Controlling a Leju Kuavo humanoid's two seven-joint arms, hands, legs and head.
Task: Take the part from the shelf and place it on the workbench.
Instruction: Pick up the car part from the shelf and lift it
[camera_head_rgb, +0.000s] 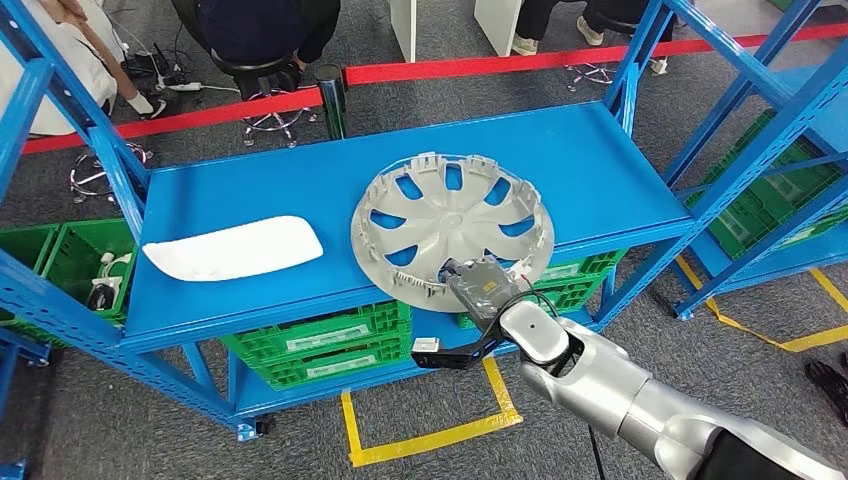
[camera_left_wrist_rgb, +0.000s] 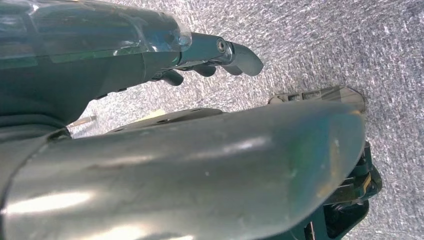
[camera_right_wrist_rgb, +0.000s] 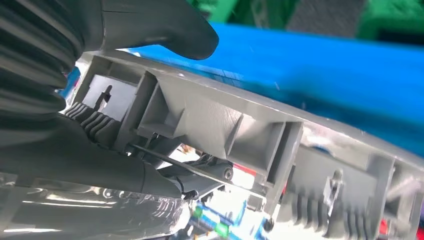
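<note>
1. Right hand (camera_head_rgb: 480, 285) clamped on the near rim of the wheel cover (camera_head_rgb: 452, 228); in the right wrist view, thick grey thumb (camera_right_wrist_rgb: 165, 27) under the rim (camera_right_wrist_rgb: 250, 120), darker fingers (camera_right_wrist_rgb: 90, 170) curled over the top of it.
2. Left hand (camera_left_wrist_rgb: 200, 55) hanging over grey carpet (camera_left_wrist_rgb: 320, 45), fingers curled in, nothing between them.
3. Wheel cover lying ribbed side up on the blue shelf (camera_head_rgb: 560, 150), near edge overhanging the front lip, apparently not lifted clear yet.
4. Just beside it on the same shelf, a white curved panel (camera_head_rgb: 235, 248); green crates (camera_head_rgb: 320, 335) on the tier below.
5. Progress, as a judgement: grasp made, early in the task; lifting off the shelf, carrying to the workbench and setting down all left to do. No workbench identifiable here.
6. Head view gives the whole cover and its place on the shelf; right wrist view adds the clip tabs inside the rim and the grip on both faces; left wrist view tells the idle hand's state.
</note>
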